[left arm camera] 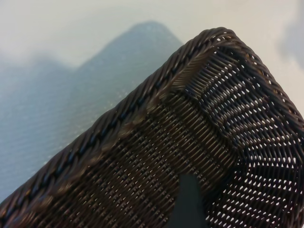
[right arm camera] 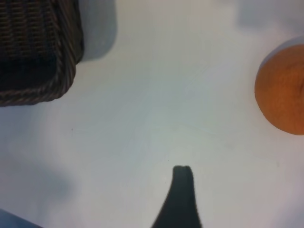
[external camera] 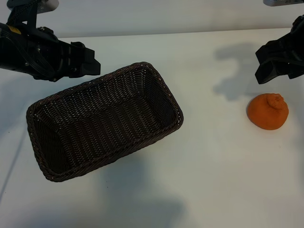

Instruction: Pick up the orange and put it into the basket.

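Your brown basket (external camera: 102, 121) has nothing in it. It sits on the white table (external camera: 204, 180). The orange (external camera: 267, 111) lies on the table, well apart from it. Your right gripper (external camera: 275, 64) hangs near the orange, fingers spread, holding nothing. Your left gripper (external camera: 85, 61) is spread wide too, over the basket's rim.

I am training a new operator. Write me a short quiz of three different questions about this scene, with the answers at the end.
1. True or false: the orange already lies inside the basket.
2. Which gripper is nearer to the orange? A) the left gripper B) the right gripper
3. Fill in the missing word: the basket is ____ (full or empty).

Key
1. False. The orange rests on the white table, apart from the basket, on the right side of the exterior view.
2. B. The right gripper hangs open just above the orange; the left gripper, also open, is over the basket's far left edge.
3. Empty.
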Controlling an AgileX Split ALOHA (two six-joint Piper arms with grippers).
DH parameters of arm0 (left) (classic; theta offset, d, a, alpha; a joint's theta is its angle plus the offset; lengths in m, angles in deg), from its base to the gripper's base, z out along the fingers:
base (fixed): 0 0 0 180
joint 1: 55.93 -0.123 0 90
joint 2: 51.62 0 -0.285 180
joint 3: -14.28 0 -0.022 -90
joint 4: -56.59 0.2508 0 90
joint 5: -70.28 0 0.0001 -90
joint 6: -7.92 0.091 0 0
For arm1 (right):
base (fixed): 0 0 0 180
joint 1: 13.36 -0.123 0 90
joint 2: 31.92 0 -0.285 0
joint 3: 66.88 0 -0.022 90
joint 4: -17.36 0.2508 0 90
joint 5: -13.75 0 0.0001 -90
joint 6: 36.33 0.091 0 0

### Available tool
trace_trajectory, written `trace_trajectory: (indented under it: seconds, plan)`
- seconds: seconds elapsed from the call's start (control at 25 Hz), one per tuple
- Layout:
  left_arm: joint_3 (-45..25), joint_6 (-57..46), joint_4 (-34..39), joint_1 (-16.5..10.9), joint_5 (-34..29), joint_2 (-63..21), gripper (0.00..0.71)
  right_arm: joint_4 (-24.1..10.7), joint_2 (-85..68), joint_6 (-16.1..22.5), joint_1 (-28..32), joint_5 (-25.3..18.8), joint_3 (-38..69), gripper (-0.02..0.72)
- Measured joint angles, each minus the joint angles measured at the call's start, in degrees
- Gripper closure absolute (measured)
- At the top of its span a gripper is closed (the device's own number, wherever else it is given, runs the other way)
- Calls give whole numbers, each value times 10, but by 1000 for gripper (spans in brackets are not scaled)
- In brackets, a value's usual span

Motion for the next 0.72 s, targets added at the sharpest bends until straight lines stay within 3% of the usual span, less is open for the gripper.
trace_trajectory:
  seconds: [0.72]
  plan:
    - [0, -34, 13, 0, 0, 0, 118, 0, 0, 0, 0, 0, 0, 108]
